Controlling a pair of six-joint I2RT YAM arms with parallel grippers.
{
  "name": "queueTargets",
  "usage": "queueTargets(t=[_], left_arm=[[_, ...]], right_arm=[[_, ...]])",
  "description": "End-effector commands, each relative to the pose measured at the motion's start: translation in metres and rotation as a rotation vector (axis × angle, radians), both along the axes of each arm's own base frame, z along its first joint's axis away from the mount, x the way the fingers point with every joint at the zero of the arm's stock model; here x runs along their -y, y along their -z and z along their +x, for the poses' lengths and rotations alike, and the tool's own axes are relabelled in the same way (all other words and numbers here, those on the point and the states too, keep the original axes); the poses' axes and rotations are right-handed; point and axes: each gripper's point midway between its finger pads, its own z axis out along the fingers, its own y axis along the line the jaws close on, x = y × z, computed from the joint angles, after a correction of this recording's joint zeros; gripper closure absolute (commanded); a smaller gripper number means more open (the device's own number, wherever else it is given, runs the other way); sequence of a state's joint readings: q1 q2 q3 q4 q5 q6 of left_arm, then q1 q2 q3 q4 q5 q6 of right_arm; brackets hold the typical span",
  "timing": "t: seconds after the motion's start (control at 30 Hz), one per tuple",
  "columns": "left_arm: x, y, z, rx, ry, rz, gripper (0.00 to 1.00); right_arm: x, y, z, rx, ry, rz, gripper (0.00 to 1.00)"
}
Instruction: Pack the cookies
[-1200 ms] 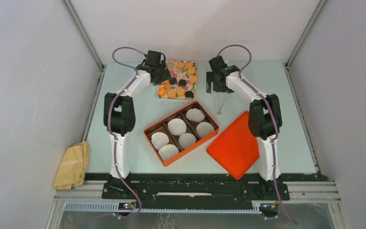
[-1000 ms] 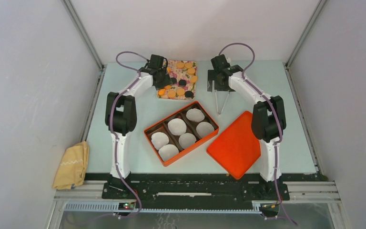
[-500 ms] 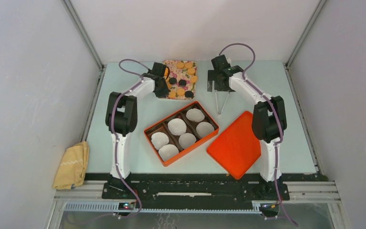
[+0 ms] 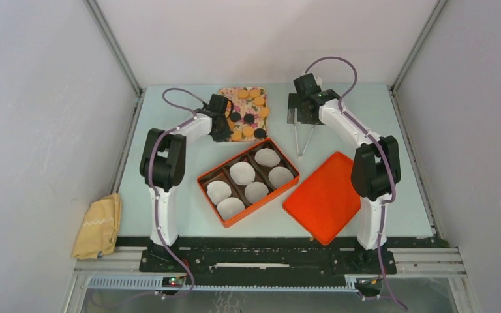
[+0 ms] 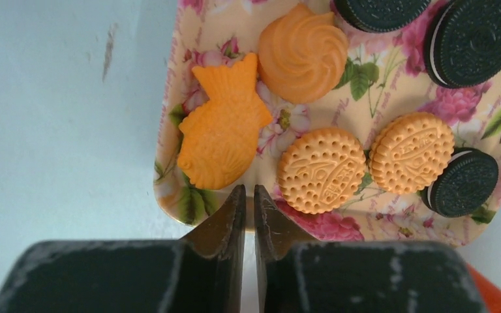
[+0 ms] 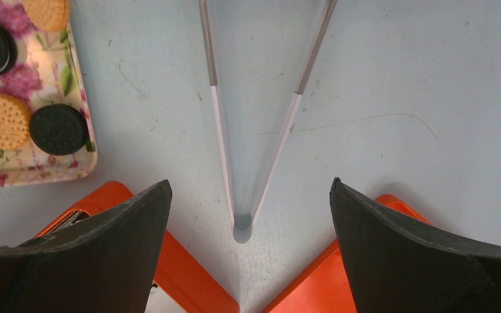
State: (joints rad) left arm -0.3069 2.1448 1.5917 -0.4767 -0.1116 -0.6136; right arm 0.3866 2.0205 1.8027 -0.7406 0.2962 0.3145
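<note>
Orange box sits nearest the bases. Beyond it, left gripper is nearly closed, apparently pinching the floral tray rim; right gripper is wide open over the tongs, empty. Cookies all sit on that tray: tan embossed rounds, an orange swirl and fish shape, black cream sandwiches.

Matt, scratched pale-blue tabletop; glossy floral-printed square tray; slim metallic V-shaped tongs; embossed round tan cookies; matt, ridged black sandwich cookies.

Left arm stretched forward; left gripper jaws nearly together. Right arm stretched forward; right gripper jaws spread wide.
</note>
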Motion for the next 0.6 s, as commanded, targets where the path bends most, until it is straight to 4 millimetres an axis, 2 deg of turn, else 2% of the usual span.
queueTargets(t=[0.0,0.13,0.27,0.4,0.57], left_arm=[[0.002,0.017,-0.047,-0.114,0.030,0.047,0.86],[0.005,0.024,-0.056,-0.137,0.043,0.039,0.89],[0.011,0.017,-0.063,-0.117,0.058,0.024,0.90],[0.015,-0.001,-0.063,-0.094,0.054,-0.005,0.89],[0.047,-0.034,-0.065,-0.042,0.130,-0.093,0.88]], right_arm=[[0.009,-0.020,-0.005,0.044,0.053,0.012,0.00],[0.008,-0.006,-0.016,0.004,0.046,0.016,0.00],[-0.009,0.007,-0.029,-0.043,-0.014,0.031,0.01],[-0.030,0.023,-0.049,-0.110,-0.067,0.014,0.01],[-0.042,0.049,-0.081,-0.176,-0.099,-0.027,0.01]])
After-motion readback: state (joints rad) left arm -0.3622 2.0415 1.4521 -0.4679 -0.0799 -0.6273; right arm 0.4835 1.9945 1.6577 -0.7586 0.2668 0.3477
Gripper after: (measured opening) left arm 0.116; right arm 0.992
